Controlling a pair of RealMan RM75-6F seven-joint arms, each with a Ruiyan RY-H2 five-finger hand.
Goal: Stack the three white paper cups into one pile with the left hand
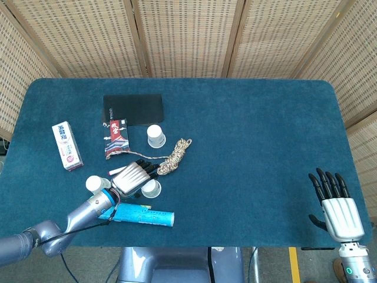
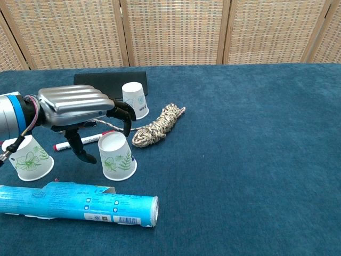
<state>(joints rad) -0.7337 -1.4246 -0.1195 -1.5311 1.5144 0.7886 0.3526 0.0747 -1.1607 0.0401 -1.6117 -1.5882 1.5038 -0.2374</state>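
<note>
Your left hand (image 2: 80,109) hovers, fingers apart, apparently empty, over the lower-left middle cup (image 2: 116,156); right hand (image 1: 337,206) spread wide, head view only, lower right.

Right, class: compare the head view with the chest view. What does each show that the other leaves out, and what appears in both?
Only the head view shows the right hand, open at the table's near right edge, and the white box far left.

Only the chest view shows the leaf prints on the cup sides.

Both show the left hand, fingers curved over the middle cup, plus the left cup, far cup, rope, red marker, blue tube and black case.
</note>
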